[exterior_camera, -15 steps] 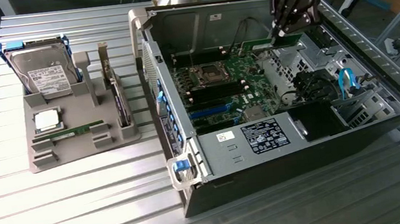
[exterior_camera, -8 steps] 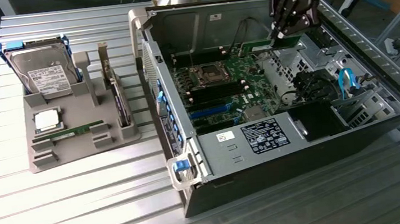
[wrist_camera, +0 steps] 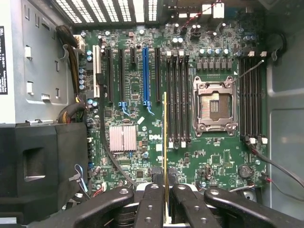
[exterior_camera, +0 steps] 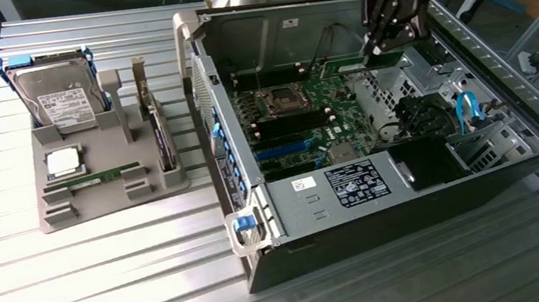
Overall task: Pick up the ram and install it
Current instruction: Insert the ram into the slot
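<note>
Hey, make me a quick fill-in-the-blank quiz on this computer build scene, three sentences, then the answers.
1. The hand grips the ram above the open computer ____.
2. The held ram's circuit board is coloured ____.
3. The big silver ____ drive sits at the far end of the gray tray.
Missing words: case; green; hard.
</note>
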Action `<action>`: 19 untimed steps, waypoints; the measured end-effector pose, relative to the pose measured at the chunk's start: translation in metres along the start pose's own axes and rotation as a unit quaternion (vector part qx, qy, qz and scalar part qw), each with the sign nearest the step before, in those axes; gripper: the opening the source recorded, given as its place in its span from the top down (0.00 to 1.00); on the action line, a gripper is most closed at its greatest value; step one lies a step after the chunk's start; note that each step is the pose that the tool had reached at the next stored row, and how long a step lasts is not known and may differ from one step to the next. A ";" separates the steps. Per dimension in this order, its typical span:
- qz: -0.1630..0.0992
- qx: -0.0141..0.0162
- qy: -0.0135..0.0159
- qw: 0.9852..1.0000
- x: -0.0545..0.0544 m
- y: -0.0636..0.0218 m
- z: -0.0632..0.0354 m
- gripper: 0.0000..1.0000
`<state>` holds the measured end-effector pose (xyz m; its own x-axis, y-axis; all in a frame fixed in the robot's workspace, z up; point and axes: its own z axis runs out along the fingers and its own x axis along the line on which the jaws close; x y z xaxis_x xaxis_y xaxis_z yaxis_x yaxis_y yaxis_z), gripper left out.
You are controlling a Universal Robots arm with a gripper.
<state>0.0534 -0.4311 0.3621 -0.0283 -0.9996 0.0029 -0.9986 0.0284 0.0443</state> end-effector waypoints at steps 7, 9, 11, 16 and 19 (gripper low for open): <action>0.000 0.000 0.000 1.000 0.000 -0.0001 0.0053 0.87; 0.000 0.000 0.000 1.000 0.000 -0.0001 0.0065 0.87; 0.000 0.000 0.000 1.000 0.000 -0.0001 0.0079 0.87; 0.000 0.000 0.000 1.000 0.000 -0.0002 0.0109 0.87; 0.000 0.000 0.000 1.000 0.000 -0.0002 0.0135 0.87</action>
<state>0.0530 -0.4311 0.3486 -0.0284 -0.9996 0.0029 -0.9986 0.0285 0.0443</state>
